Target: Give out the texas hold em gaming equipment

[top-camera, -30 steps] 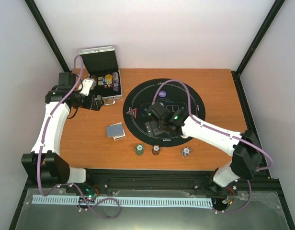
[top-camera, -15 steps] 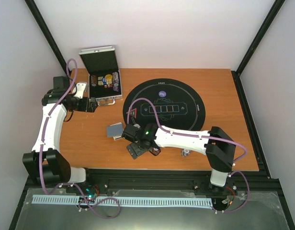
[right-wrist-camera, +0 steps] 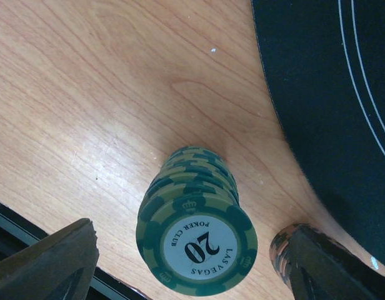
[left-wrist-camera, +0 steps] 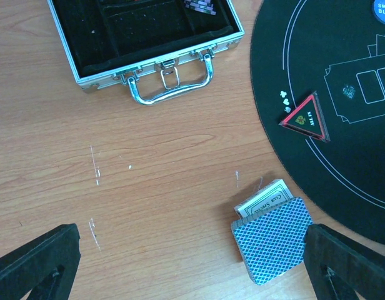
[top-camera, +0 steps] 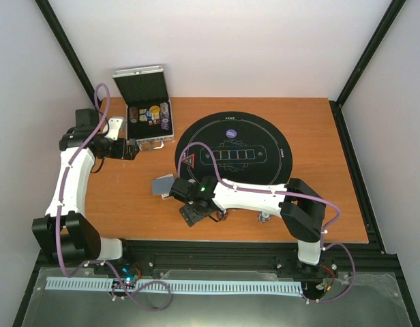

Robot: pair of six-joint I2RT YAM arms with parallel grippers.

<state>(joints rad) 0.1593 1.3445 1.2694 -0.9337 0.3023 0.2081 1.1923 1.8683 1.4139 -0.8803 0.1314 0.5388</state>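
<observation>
A green "20" poker chip stack stands on the wood by the black mat's edge. My right gripper is open, one finger on each side of the stack, not touching it. A red chip stack stands beside its right finger. In the top view the right gripper covers the green stack. A white chip stack stands further right. My left gripper is open and empty above bare wood. The blue-backed card deck leans on its box near the left gripper's right finger. The red triangle marker and a blue button lie on the mat.
The silver hinged case stands open at the back left with more chips inside, its handle towards the left gripper. The round black mat fills the table's centre. The table's front edge runs just below the chip stacks.
My right arm swung from over the mat to the front left and now straddles the green chip stack. My left gripper drew back a little from the case handle.
</observation>
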